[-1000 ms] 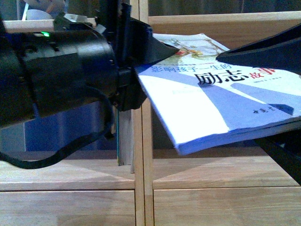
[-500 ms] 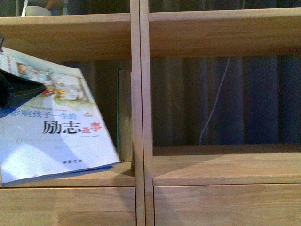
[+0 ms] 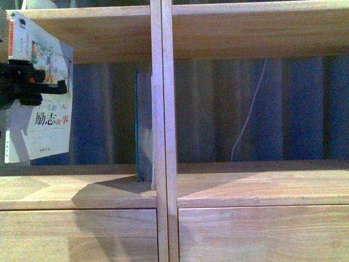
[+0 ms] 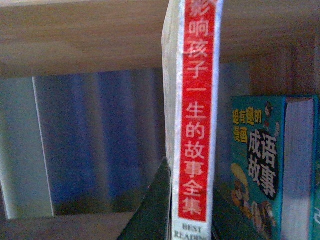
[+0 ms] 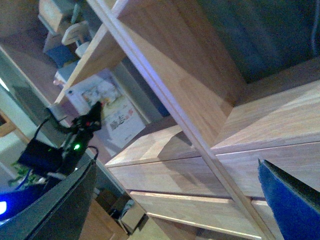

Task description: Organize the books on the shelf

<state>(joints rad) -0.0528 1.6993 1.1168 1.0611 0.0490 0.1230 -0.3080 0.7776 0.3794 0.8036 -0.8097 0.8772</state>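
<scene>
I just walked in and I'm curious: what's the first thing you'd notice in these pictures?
First, the paperback with its bright red spine, held upright by the left gripper at the far left of the wooden shelf's left compartment. Next, the teal book standing upright against the centre divider, with a gap between the two books. Behind the right compartment hangs a thin white cable.

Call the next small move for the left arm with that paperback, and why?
Probably shift the left gripper toward the divider, paperback upright, until it nears the teal book. The paperback is held upright at the far left of the compartment, with an open gap to the teal book standing against the divider; released there, it would likely tip.
</scene>
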